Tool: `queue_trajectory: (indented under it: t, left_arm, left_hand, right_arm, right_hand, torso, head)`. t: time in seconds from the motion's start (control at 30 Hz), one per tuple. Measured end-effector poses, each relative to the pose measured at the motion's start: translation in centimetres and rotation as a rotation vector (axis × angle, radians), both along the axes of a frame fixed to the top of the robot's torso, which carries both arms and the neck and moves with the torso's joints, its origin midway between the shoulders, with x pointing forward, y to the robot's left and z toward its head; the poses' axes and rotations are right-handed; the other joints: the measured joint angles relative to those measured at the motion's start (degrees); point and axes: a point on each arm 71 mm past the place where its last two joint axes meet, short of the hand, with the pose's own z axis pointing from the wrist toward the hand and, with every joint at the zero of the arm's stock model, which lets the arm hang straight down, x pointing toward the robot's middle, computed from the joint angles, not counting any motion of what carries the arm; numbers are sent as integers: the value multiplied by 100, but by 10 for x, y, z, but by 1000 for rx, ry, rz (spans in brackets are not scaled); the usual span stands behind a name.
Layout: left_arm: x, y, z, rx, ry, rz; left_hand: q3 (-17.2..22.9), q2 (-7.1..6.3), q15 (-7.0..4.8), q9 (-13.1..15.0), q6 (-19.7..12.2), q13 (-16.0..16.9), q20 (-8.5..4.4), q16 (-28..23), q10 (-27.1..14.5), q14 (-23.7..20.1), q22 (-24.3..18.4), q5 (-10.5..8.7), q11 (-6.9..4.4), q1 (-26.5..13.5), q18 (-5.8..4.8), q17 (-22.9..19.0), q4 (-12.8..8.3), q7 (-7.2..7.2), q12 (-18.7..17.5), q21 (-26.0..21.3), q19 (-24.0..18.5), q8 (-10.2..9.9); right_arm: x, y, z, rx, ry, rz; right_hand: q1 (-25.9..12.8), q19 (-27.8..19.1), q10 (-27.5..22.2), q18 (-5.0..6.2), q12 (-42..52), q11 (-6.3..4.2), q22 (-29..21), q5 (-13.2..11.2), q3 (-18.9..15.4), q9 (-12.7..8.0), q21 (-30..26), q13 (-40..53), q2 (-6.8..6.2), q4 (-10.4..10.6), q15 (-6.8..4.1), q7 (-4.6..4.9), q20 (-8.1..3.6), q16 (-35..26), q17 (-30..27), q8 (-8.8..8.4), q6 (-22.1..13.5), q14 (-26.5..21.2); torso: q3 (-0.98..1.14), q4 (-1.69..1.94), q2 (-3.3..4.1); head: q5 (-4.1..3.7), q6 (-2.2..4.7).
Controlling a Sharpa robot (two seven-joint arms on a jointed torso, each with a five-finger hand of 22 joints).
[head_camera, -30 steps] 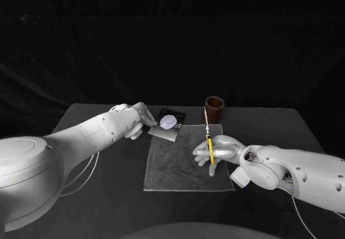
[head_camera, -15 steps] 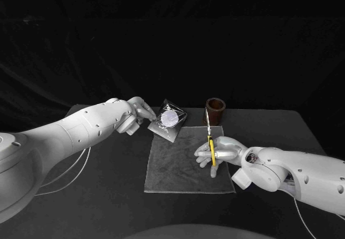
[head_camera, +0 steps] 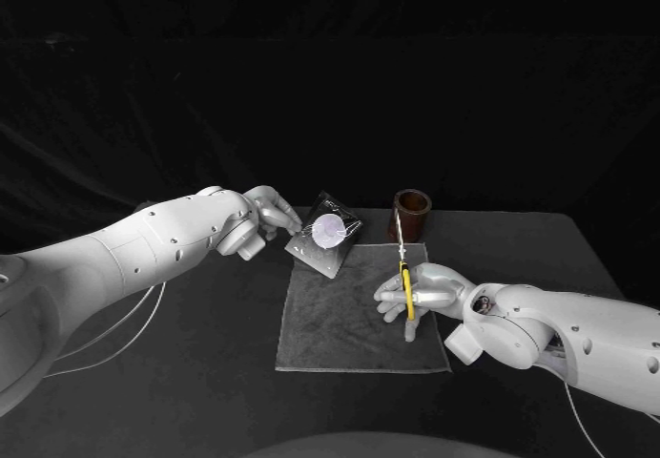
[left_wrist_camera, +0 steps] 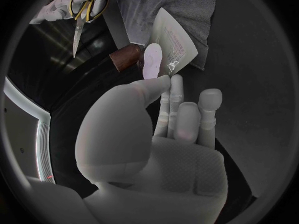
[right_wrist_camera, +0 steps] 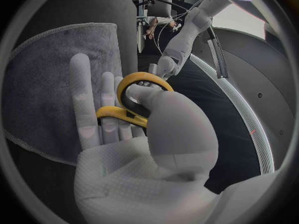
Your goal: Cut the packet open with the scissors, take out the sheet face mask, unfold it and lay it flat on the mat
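**Packet and scissors both in hand, cut not yet made**

On the left, the left robot hand (head_camera: 256, 219) pinches the packet (head_camera: 327, 242) by one edge between thumb and fingertips. It holds the packet lifted and tilted above the far left corner of the mat (head_camera: 330, 324). The grey mat lies flat on the desk (head_camera: 220, 401) with nothing resting on it. To the right, the right robot hand (head_camera: 429, 292) grasps the scissors (head_camera: 404, 275) by their yellow handles, thumb through one loop. The blades point away toward a brown cylindrical holder (head_camera: 411, 210) standing just beyond the mat's far right corner. The blades and the packet are apart.

By my reading, only the pick-ups are done. Cutting, pulling out the mask, unfolding it and laying it flat all remain.

The packet looks sealed, but the edge inside the pinch is hidden by the fingers. The blades show as a thin line, so whether they are parted is hard to tell. The print on the packet is too small to read.
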Motion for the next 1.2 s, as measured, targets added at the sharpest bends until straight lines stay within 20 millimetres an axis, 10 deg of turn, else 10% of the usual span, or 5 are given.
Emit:
queue_trajectory:
  t: [1.2]
  left_arm:
    - [-52,2,31,-97,-32,-199]
  left_hand:
    - [243,-12,-9,82,-51,252,1,31,-71,33,156,380,-10,-305,-3,124,-244,-10,244,126,1,68]
  right_arm:
    - [23,-19,12,-13,-98,-142]
  right_hand:
    - [0,10,0,-2,0,0,-58,0,53,3,-89,-23,0,-52,0,61,10,-30,72,-56,-61,0]
  torso:
    - [-4,0,-3]
  head:
    - [-124,162]
